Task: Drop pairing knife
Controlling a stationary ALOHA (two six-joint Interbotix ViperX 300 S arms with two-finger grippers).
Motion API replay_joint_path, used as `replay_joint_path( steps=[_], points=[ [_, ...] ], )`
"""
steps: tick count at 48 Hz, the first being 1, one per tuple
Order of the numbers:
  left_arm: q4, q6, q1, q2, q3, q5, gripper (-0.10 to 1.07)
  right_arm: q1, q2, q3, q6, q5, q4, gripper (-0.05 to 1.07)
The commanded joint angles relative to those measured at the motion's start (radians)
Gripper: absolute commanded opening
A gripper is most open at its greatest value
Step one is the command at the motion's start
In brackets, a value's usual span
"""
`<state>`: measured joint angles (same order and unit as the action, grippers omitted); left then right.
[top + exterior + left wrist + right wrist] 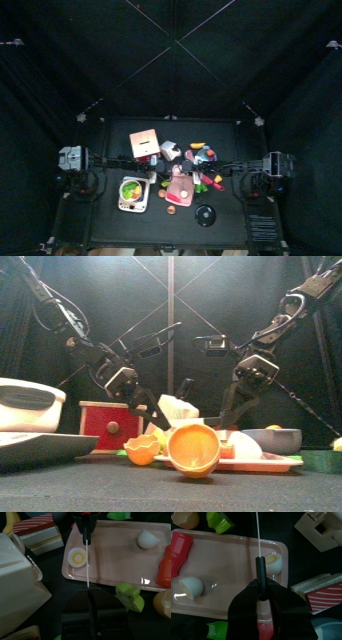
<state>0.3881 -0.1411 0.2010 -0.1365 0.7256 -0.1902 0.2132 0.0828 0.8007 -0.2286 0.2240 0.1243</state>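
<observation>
The paring knife hangs level over the pink tray, with a thin blade and a black handle. In the right wrist view, my right gripper is shut on the handle and the blade runs away from it. My left gripper meets the knife from the other end, its jaws drawn together on the blade's tip. Both arms come together over the middle of the table.
On the tray lie a sliced egg half, a white egg and a red piece. Green pepper pieces, a red-and-white box, a white appliance and an orange eggshell half crowd around it.
</observation>
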Motion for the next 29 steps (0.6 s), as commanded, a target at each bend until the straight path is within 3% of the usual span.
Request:
replay_joint_path(
  steps=[1, 18, 29],
  points=[
    [0.000, -0.002, 0.003, 0.008, 0.000, 0.009, 0.36, -0.002, 0.021, -0.003, 0.000, 0.018, 0.000, 0.40],
    [-0.002, -0.006, -0.006, 0.041, 0.000, 0.005, 0.71, -0.023, 0.041, -0.002, 0.002, 0.061, 0.006, 0.40],
    [-0.026, -0.006, -0.014, 0.089, 0.009, -0.017, 0.74, -0.023, 0.083, -0.005, 0.005, 0.126, 0.048, 0.40]
  ],
)
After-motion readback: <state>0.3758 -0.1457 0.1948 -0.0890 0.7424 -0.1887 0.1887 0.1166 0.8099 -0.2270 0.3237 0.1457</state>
